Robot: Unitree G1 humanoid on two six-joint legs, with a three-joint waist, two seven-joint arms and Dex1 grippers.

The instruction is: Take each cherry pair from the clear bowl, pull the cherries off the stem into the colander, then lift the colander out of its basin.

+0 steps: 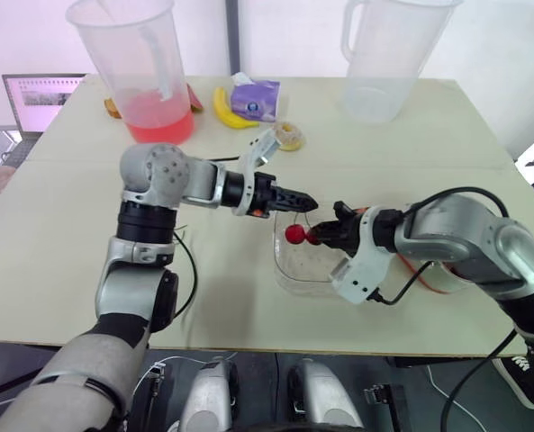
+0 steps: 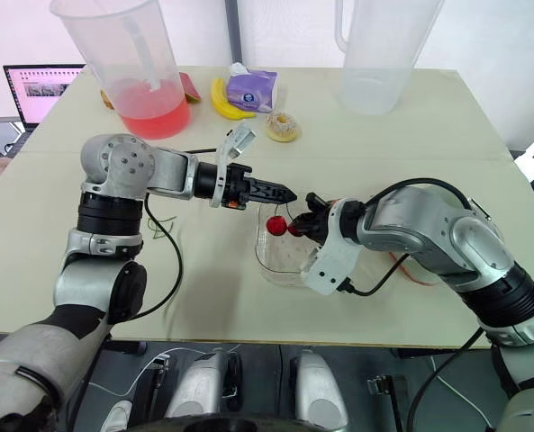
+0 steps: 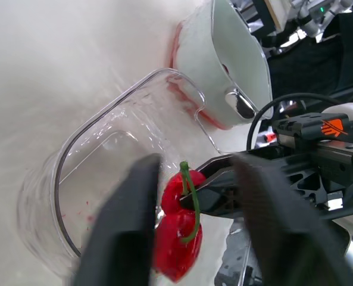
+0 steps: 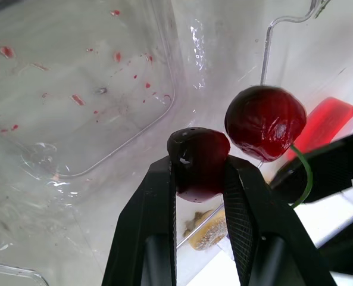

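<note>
Right hand pinches one of two cherries; left hand spread wide.

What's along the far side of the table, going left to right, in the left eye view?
Laptop → pitcher of pink liquid → purple tissue pack → empty clear pitcher.

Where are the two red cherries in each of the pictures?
Left eye view: the cherry pair is mid-picture, above the clear bowl.
Right eye view: cherry pair slightly left of centre.
Left wrist view: between the open fingers of the left tool.
Right wrist view: one cherry pinched in the right tool, the other beside it.
Shared landmark: the clear bowl.
</note>
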